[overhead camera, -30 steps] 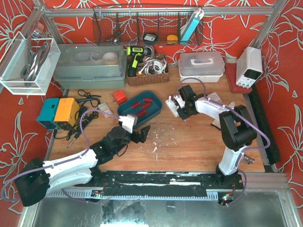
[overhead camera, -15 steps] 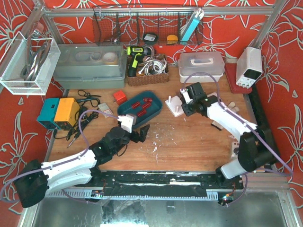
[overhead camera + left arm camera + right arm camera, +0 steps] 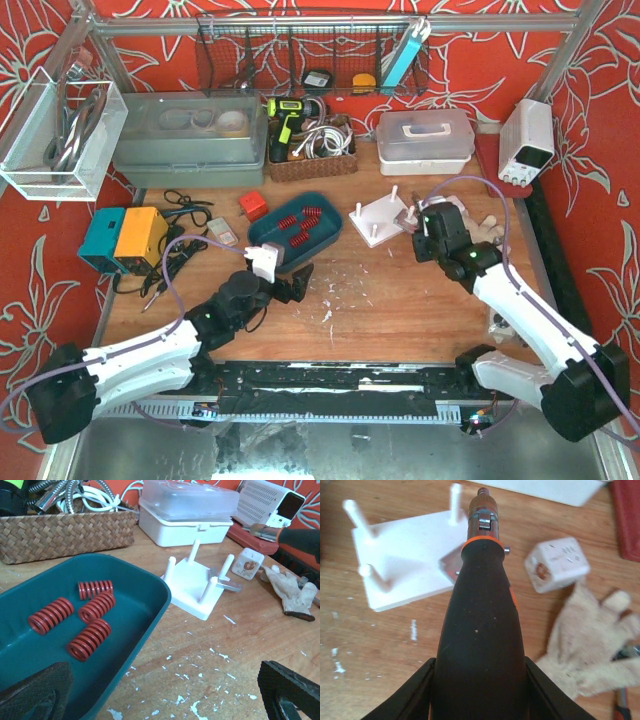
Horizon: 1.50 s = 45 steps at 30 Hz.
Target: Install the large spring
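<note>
The left gripper (image 3: 292, 283) hangs wide open and empty beside the teal plastic tray (image 3: 150, 587) where the large red coil spring (image 3: 90, 639) lies close against its neighbours, so it may snag two, and the right gripper (image 3: 425, 220), clamped on a black orange-ringed tool (image 3: 480, 605), crowds the white pegged board (image 3: 192, 592).

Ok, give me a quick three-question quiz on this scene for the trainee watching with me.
1. How many red springs lie in the teal tray?
2. True or false: no peg on the white peg base carries a spring.
3. What does the right gripper hold? A) a red spring B) a black-handled tool C) nothing
Key: 1) four 2) true 3) B
</note>
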Tool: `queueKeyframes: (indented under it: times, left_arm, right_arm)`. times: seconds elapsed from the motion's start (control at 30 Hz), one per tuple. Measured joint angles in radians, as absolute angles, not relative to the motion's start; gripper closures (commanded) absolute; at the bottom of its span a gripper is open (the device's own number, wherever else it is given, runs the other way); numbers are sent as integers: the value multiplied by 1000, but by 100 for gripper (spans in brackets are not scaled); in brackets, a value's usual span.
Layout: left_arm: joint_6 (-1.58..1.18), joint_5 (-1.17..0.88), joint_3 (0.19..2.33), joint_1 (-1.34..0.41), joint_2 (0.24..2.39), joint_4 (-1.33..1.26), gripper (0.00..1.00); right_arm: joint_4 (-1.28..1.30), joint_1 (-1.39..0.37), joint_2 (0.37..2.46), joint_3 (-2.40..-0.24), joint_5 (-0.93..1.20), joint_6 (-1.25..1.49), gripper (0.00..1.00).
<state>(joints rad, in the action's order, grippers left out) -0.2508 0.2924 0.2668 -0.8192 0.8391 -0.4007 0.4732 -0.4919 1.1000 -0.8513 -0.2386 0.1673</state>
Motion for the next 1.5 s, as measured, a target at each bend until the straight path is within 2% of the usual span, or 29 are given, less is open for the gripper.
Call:
queueKeyframes:
  times: [0.23,0.57,0.63,0.8,0.93,1.07,1.5]
  left_arm:
    - [-255,291,267,-819,824,-401,0]
    - [-255,290,266,-819,810,-401,0]
    - [-255,289,266,-819,809,-401,0]
    - [-255,262,263,-819,809,-408,0]
    - [-254,221,257,-819,811,-422,0]
    - [-254,199,254,-819,819,-435,0]
    - [-254,179,254,-819,828,-443,0]
  right_arm:
    - [437,-471,1080,-747,-360,204,100]
    - [331,-325,1303,-739,-269,174,100]
    - [323,-311,1342,-748,-244,167,97]
    - [306,-287,1436,-789,-213,144,80]
    - [309,-266,1487,-823,-207,136,73]
    - [326,-243,1538,-866,-221,133,62]
    - [362,-226,1574,-897,-241,126,47]
